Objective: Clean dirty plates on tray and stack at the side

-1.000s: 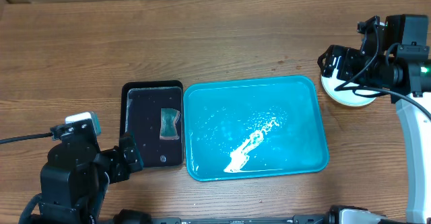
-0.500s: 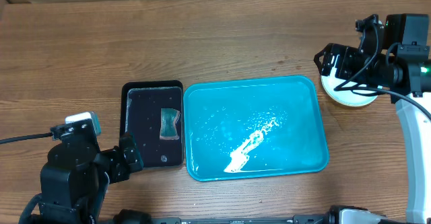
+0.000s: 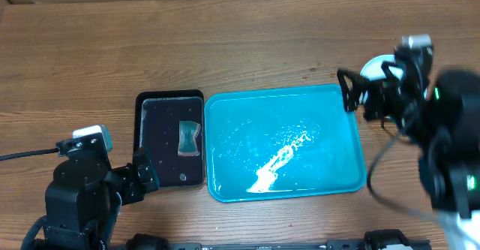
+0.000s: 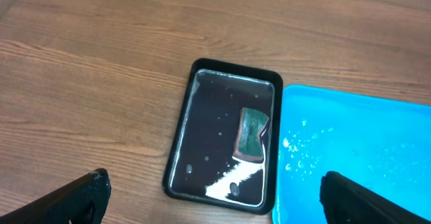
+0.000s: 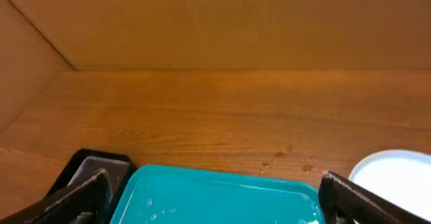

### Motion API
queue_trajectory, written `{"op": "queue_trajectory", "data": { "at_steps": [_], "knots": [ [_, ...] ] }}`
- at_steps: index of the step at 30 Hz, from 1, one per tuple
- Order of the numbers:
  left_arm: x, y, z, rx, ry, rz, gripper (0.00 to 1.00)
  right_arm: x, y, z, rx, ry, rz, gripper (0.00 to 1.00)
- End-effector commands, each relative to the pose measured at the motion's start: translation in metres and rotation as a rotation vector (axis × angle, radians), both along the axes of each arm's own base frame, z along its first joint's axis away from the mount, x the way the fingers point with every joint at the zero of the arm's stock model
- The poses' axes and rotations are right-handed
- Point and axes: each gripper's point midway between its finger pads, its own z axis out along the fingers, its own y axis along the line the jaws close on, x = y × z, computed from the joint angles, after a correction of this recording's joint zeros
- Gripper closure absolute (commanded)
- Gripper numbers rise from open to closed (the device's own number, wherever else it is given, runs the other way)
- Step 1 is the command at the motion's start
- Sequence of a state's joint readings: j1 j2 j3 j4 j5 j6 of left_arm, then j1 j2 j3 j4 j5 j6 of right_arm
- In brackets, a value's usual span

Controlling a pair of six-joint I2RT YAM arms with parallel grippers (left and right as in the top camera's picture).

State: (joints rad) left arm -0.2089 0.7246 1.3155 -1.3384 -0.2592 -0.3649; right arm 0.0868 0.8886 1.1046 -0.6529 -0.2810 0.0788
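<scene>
The large teal-blue rectangular plastic tray (image 3: 322, 156) lies in the middle of the brown wooden table (image 3: 225, 47). Its floor is wet, with small water drops and a bright white reflection of light.

Just beside its left edge lies a smaller black rectangular tray (image 3: 159, 141), and on this one rests a dark green sponge (image 3: 188, 139), near the side that faces the teal-blue tray.

A small round plastic plate with a white centre (image 3: 377, 64) sits on the table beyond the far right corner of the teal-blue tray, apart from it. In the overhead view the right arm covers most of it, and I cannot tell if more plates lie under it. In the right wrist view the same plate (image 5: 397, 180) shows at the lower right, clean and pale.

The right gripper (image 3: 349, 92) is blurred in the overhead view and hangs at the far right corner of the teal-blue tray. Its wrist view shows the two black fingers (image 5: 81, 198) spread wide with nothing between them.

The left gripper (image 3: 144, 173) is near the lower left corner of the black tray. Its fingers (image 4: 84, 196) are also far apart and hold nothing.
</scene>
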Motion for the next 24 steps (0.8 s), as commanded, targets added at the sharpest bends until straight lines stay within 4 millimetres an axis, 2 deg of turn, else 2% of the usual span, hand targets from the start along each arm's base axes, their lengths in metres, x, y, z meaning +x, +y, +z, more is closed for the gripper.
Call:
{"op": "queue_trajectory", "data": {
  "at_steps": [1,7,11,14,24],
  "knots": [
    [0.0,0.002,0.004,-0.003,-0.014,0.013,0.0,-0.02,-0.001,-0.018,0.007,-0.039,-0.006,0.0],
    [0.0,0.002,0.004,-0.003,-0.014,0.013,0.0,-0.06,-0.005,-0.036,0.044,-0.253,-0.01,0.0],
    [0.0,0.002,0.004,-0.003,-0.014,0.013,0.0,-0.076,-0.007,-0.046,0.061,-0.391,-0.01,0.0],
    [0.0,0.002,0.004,-0.003,-0.014,0.013,0.0,-0.08,-0.007,-0.052,0.092,-0.471,-0.012,0.0],
    [0.0,0.002,0.004,-0.003,-0.014,0.013,0.01,-0.074,-0.007,-0.07,0.208,-0.626,-0.015,0.0]
  ]
}}
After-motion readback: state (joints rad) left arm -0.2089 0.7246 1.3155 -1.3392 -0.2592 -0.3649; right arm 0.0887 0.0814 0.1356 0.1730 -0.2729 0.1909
